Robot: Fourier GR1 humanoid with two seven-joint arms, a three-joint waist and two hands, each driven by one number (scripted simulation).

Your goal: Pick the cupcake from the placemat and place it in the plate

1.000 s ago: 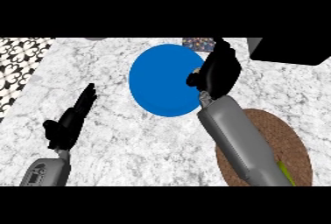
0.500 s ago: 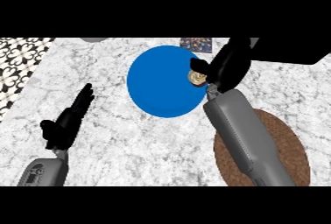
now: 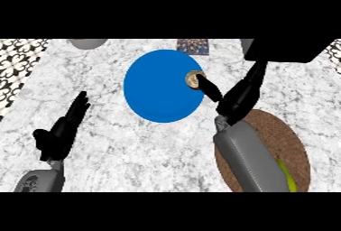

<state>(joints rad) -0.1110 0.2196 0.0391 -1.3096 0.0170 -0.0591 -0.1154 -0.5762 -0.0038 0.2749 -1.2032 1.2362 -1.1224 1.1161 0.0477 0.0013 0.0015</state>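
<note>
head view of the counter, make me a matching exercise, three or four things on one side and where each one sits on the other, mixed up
Things:
1. small round cupcake
2. round blue plate
3. round brown woven placemat
4. black left hand

Places:
A. lower right, partly under the grey right forearm
B. at the view's left, open, fingers straight, holding nothing
C. on the plate's right edge, by the right hand's thumb
D. centre of the marble counter

Pairs: 1-C, 2-D, 3-A, 4-B

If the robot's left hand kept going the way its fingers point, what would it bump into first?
Probably the grey bowl at the top. The left hand is open, fingers pointing up and slightly right across bare counter, past the plate's left edge. Height is hard to judge, so it might pass above the rim.
</note>
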